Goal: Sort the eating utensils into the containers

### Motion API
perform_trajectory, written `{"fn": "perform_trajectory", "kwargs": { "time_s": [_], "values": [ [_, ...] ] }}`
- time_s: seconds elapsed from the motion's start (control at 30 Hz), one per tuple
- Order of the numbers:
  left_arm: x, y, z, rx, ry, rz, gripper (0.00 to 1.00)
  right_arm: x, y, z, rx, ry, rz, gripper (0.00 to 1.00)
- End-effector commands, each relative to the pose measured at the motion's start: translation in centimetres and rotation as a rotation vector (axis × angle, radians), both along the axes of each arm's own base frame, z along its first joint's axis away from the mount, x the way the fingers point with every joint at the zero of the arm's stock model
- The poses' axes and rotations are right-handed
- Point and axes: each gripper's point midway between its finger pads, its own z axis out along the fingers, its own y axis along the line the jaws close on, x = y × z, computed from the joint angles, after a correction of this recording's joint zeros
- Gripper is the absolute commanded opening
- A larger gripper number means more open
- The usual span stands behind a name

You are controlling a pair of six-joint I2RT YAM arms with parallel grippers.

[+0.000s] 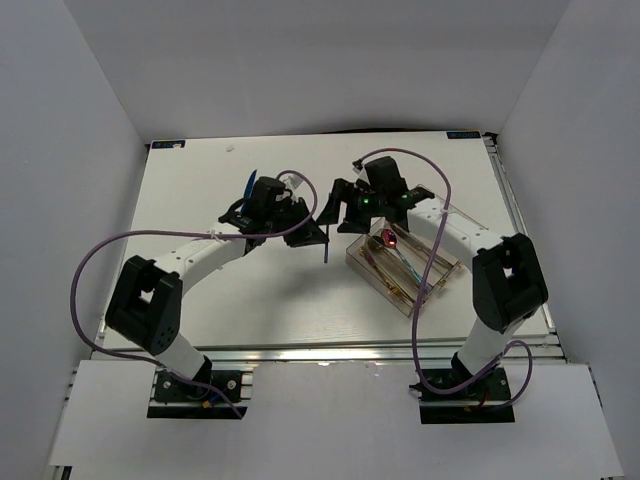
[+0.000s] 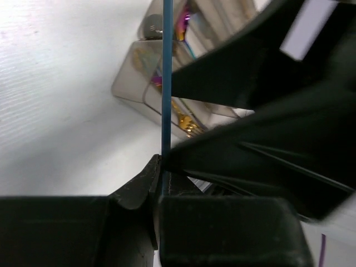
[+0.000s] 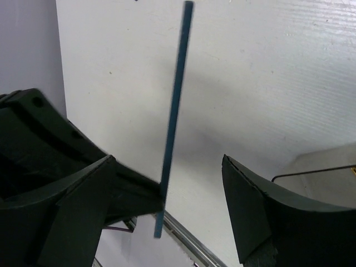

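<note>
Left gripper (image 2: 161, 172) is clamping the blue utensil (image 2: 166, 83) while I'm closing the right gripper (image 3: 169, 161) around it, likely for a handover toward the tray (image 1: 375, 283).

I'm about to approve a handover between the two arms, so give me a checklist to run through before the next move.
1. Left gripper shut on the blue chopstick: ok, it is pinched between the fingers.
2. Right gripper open to receive: ok, its fingers stand wide apart.
3. Chopstick centred between the right fingers: ok, it runs about midway between them.
4. Chopstick deep enough in the right gripper to pinch: cannot tell from these views.
5. Free compartment in the organizer tray: cannot tell; utensils already lie inside.
</note>
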Motion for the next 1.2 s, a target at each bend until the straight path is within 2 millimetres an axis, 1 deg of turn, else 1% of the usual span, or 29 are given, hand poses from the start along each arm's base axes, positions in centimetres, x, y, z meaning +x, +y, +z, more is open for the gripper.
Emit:
{"fn": "perform_trajectory", "kwargs": {
  "time_s": [0.0,0.07,0.13,0.17,0.2,0.27,0.3,0.33,0.37,0.4,0.43,0.47,0.5,0.53,0.57,0.6,0.67,0.7,0.73,0.77,0.8,0.83,0.87,0.93,0.97,1.0,1.03,1.07,1.17],
  "values": [
    [-0.5,-0.8,4.7,-0.107,-0.084,-0.027,0.00,1.1,1.3,0.5,0.004,-0.046,0.003,0.80],
    [-0.7,-0.9,5.5,-0.128,-0.088,-0.031,0.00,1.0,1.8,-0.1,0.000,-0.038,0.013,0.77],
    [-0.9,-1.0,5.8,-0.137,-0.091,-0.039,0.00,1.1,2.2,0.2,0.007,-0.051,0.029,0.65],
    [-1.0,-0.9,6.0,-0.140,-0.095,-0.042,0.00,1.3,2.2,0.2,0.007,-0.060,0.031,0.46],
    [-1.1,-1.0,6.1,-0.142,-0.094,-0.045,0.00,1.6,2.2,0.5,0.007,-0.075,0.029,0.35],
    [-1.2,-1.0,6.2,-0.147,-0.098,-0.055,0.00,2.1,2.2,1.5,0.005,-0.115,0.037,0.19],
    [-1.3,-1.0,6.3,-0.146,-0.101,-0.057,0.00,2.4,2.0,2.1,0.010,-0.131,0.042,0.00],
    [-1.1,-0.9,6.5,-0.135,-0.104,-0.051,0.08,2.8,1.7,2.9,-0.004,-0.137,0.043,0.00],
    [-0.8,-0.6,6.4,-0.103,-0.127,-0.049,0.22,3.4,0.9,3.3,-0.031,-0.171,0.051,0.00],
    [-0.5,-0.1,6.4,-0.062,-0.136,-0.036,0.39,4.2,-0.1,3.6,-0.077,-0.198,0.030,0.00],
    [-0.8,0.9,5.1,0.022,-0.093,-0.020,0.51,4.7,-1.1,4.0,-0.117,-0.217,0.024,0.00],
    [1.0,2.0,6.2,0.103,-0.166,0.026,0.74,5.5,-3.0,4.8,-0.172,-0.212,0.002,0.00],
    [0.7,3.7,5.3,0.198,-0.122,0.055,0.84,6.3,-4.6,4.9,-0.239,-0.247,0.008,0.00],
    [1.4,4.7,5.0,0.255,-0.123,0.083,0.93,6.9,-5.9,5.2,-0.285,-0.257,0.005,0.00],
    [2.7,6.1,5.9,0.330,-0.165,0.132,0.98,7.3,-8.1,5.6,-0.365,-0.237,0.002,0.00],
    [2.4,8.3,5.0,0.416,-0.113,0.166,0.98,8.3,-10.9,5.2,-0.528,-0.296,0.022,0.00],
    [3.2,11.2,4.6,0.527,-0.102,0.236,0.98,9.0,-15.4,4.6,-0.787,-0.312,0.021,0.00],
    [3.4,12.5,4.4,0.562,-0.096,0.262,0.98,9.2,-19.7,3.2,-1.016,-0.298,0.002,0.00],
    [3.5,13.8,4.1,0.570,-0.072,0.283,0.98,9.5,-21.8,2.8,-1.112,-0.319,0.016,0.00],
    [3.4,14.2,4.3,0.560,-0.073,0.282,0.98,9.4,-23.8,2.9,-1.146,-0.326,0.011,0.00],
    [3.1,14.5,4.0,0.554,-0.060,0.278,0.98,9.6,-24.6,1.3,-1.185,-0.345,0.038,0.00],
    [3.0,14.9,3.9,0.554,-0.051,0.281,0.98,10.2,-25.7,1.4,-1.264,-0.401,0.091,0.00],
    [2.8,15.2,3.9,0.568,-0.052,0.279,0.98,10.8,-26.8,2.5,-1.321,-0.464,0.066,0.00],
    [2.3,15.9,3.8,0.604,-0.045,0.285,0.98,12.8,-26.6,2.2,-1.346,-0.620,0.159,0.00],
    [2.1,16.2,3.8,0.616,-0.049,0.281,0.98,13.6,-27.0,2.3,-1.359,-0.651,0.153,0.00],
    [1.8,16.5,3.6,0.625,-0.047,0.283,0.98,14.3,-27.4,2.1,-1.375,-0.653,0.152,0.00],
    [1.7,16.9,3.4,0.642,-0.046,0.293,0.98,15.0,-27.8,2.8,-1.383,-0.644,0.147,0.00],
    [1.5,17.1,3.1,0.651,-0.042,0.293,0.98,15.5,-28.6,1.1,-1.394,-0.587,0.168,0.00],
    [0.8,17.2,2.6,0.655,-0.026,0.287,0.98,16.3,-29.0,-0.8,-1.401,-0.544,0.227,0.00]
  ]
}}
